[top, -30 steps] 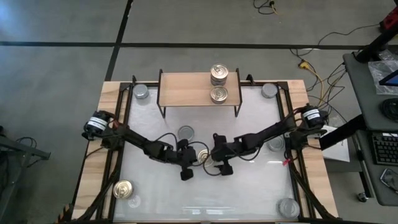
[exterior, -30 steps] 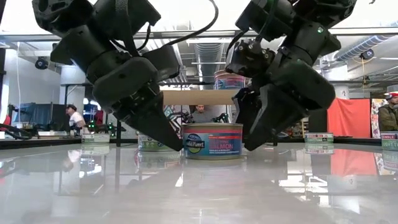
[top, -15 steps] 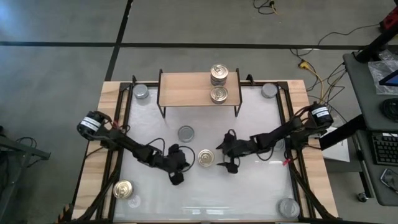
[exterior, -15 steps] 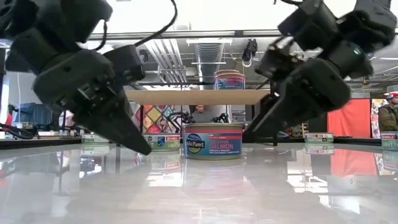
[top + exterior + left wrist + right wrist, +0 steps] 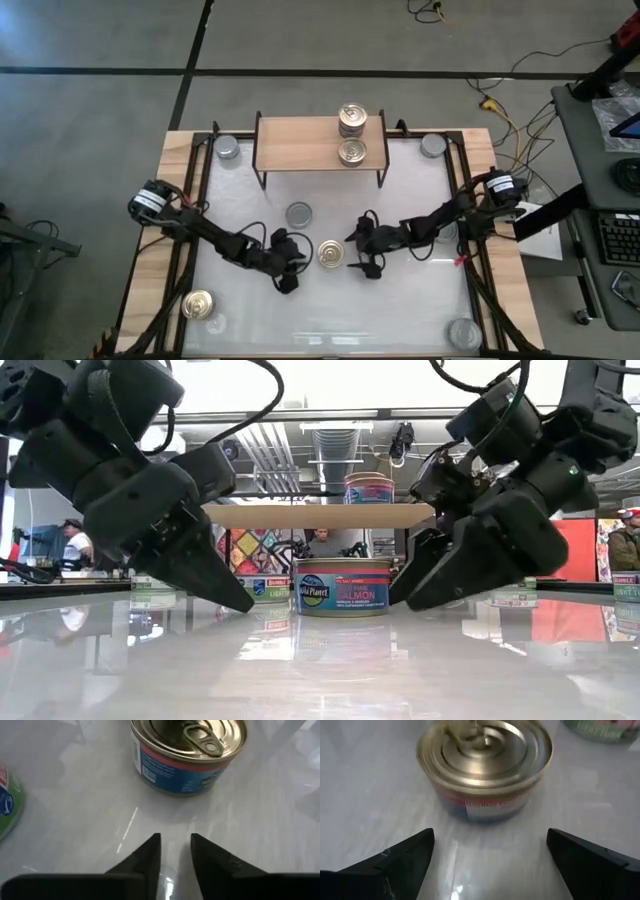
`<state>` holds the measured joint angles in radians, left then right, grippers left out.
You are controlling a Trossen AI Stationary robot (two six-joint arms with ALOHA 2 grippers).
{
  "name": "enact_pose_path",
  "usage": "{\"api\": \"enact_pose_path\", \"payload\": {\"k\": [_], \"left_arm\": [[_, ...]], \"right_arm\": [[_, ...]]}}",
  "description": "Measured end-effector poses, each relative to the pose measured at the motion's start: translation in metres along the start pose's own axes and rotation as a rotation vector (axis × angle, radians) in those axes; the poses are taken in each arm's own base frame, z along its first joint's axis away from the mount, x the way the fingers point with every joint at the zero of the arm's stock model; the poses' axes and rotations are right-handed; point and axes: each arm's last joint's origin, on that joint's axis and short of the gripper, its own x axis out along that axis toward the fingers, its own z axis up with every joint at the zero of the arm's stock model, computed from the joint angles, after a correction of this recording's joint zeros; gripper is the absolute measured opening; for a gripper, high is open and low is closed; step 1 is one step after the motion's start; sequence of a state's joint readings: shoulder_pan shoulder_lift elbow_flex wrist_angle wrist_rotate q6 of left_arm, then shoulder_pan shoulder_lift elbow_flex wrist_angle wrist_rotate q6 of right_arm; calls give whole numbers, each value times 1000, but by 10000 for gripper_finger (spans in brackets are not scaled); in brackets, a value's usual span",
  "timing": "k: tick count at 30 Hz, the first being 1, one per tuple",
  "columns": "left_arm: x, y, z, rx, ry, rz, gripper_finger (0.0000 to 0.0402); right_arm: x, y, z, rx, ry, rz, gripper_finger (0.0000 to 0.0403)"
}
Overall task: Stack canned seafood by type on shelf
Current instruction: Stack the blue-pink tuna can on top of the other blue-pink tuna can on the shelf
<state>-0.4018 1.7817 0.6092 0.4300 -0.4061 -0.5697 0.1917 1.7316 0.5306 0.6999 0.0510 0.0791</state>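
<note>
On the white table, the light-wood shelf stands at the far edge and already carries gold-lidded tins at its right end. The salmon tin that matters now sits alone in the middle of the table, gold lid up, flanked by both arms. The right claw lies just to the tin's right, low to the surface, its fingers spread wider than the tin and empty, with the tin squarely ahead between them. The left claw lies on the tin's left and a little nearer the front edge, fingers only narrowly parted, holding nothing. The right arm looks better lined up to take the tin.
</note>
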Motion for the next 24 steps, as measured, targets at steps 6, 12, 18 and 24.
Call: {"api": "enact_pose_path", "payload": {"k": [6, 12, 18, 24], "left_arm": [[0, -10, 7, 46, -32, -6, 141], [1, -11, 14, 113, -82, 51, 178], [4, -12, 31, 170, -135, 95, 189], [9, -2, 37, 173, -136, 118, 189]], "right_arm": [[0, -1, -7, -76, -34, 3, 380], [10, 0, -5, -73, -133, 4, 380], [21, 0, -2, -80, -126, 0, 380], [25, -2, 5, -74, -127, -20, 380]]}}
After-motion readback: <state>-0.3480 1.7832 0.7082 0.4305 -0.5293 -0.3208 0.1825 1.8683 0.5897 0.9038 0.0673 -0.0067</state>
